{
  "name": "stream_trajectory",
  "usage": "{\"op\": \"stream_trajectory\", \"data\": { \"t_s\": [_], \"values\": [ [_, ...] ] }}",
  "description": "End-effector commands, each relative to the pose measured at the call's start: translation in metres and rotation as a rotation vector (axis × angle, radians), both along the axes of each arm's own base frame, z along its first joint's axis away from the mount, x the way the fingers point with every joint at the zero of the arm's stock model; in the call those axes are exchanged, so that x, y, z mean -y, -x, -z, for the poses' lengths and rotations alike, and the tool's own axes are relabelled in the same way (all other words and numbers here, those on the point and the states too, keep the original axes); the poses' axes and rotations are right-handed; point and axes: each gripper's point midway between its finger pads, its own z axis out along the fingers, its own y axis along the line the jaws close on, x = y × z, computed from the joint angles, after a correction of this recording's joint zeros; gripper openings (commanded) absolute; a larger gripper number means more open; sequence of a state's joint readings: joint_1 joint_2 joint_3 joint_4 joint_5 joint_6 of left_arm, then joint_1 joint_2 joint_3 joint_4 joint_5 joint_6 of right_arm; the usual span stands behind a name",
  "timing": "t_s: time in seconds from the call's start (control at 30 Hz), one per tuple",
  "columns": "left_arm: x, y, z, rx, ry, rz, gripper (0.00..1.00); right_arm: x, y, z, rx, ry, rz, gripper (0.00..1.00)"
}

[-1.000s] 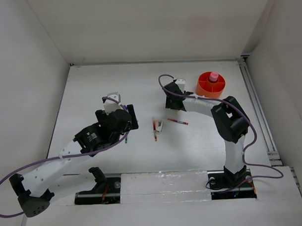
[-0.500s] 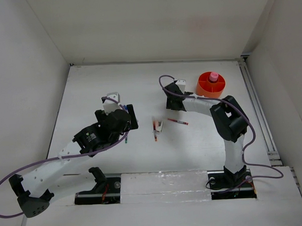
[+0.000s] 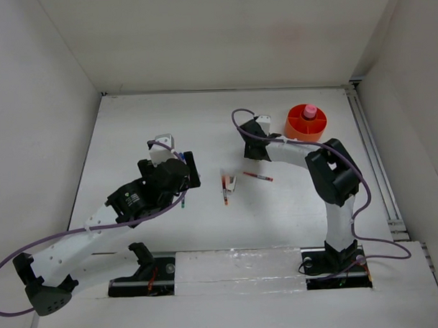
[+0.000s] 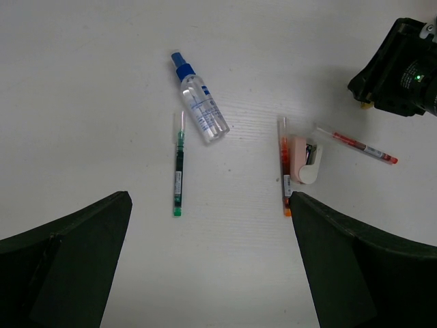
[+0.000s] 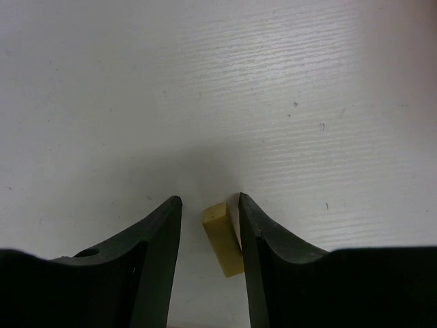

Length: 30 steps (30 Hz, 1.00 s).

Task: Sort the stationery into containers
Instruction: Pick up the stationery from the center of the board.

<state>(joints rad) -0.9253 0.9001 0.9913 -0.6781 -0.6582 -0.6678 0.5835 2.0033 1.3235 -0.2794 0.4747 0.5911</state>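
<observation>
My right gripper (image 3: 251, 150) is low over the table left of the orange tub (image 3: 295, 131). In the right wrist view its fingers (image 5: 254, 236) stand either side of the beige eraser (image 5: 224, 239), which lies on the table. The eraser leans on the right finger, with a gap on its left. A pink-capped tube (image 3: 310, 112) stands in the tub. My left gripper (image 4: 209, 198) is open and empty above a blue-capped tube (image 4: 201, 109), a green pen (image 4: 178, 167), an orange-red pen (image 4: 284, 167), a small white piece (image 4: 304, 158) and a red pen (image 4: 362, 147).
The table is boxed in by white walls at the left, back and right. A metal rail (image 3: 373, 158) runs along the right edge. The two red pens (image 3: 257, 176) and the white piece (image 3: 231, 183) lie between the two arms.
My right gripper has shifted very slightly to the right. The left arm and the items on the table have not moved.
</observation>
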Motion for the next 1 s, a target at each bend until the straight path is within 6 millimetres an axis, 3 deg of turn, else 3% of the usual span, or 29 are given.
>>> {"op": "stream_trajectory", "data": {
  "t_s": [0.0, 0.33, 0.37, 0.47, 0.6, 0.73, 0.87, 0.9, 0.97],
  "values": [
    [-0.001, -0.001, -0.002, 0.013, 0.009, -0.008, 1.00, 0.017, 0.008, 0.005, -0.023, 0.048, 0.010, 0.44],
    [-0.001, -0.001, -0.002, 0.013, 0.009, -0.008, 1.00, 0.030, 0.009, 0.005, -0.023, 0.067, 0.020, 0.28],
    [-0.001, -0.001, -0.002, 0.013, 0.009, -0.008, 1.00, 0.029, 0.010, 0.005, -0.028, 0.069, 0.006, 0.25],
    [-0.001, -0.001, -0.002, 0.013, 0.009, -0.008, 1.00, 0.035, 0.010, 0.004, -0.029, 0.069, 0.018, 0.03],
    [-0.001, -0.001, -0.002, 0.013, 0.009, -0.008, 1.00, 0.040, 0.007, 0.002, -0.029, 0.059, 0.011, 0.00],
    [0.000, -0.002, 0.000, 0.007, 0.002, -0.008, 1.00, 0.026, -0.007, -0.036, 0.071, -0.031, -0.119, 0.00],
    [0.001, -0.003, 0.002, 0.002, -0.006, -0.008, 1.00, 0.016, -0.024, -0.101, 0.236, -0.142, -0.336, 0.00],
    [0.001, -0.003, 0.002, 0.002, -0.006, -0.008, 1.00, 0.015, -0.028, -0.127, 0.296, -0.153, -0.371, 0.00],
    [0.001, -0.003, 0.002, 0.002, -0.006, -0.008, 1.00, 0.023, -0.034, -0.154, 0.355, -0.136, -0.426, 0.00]
  ]
}}
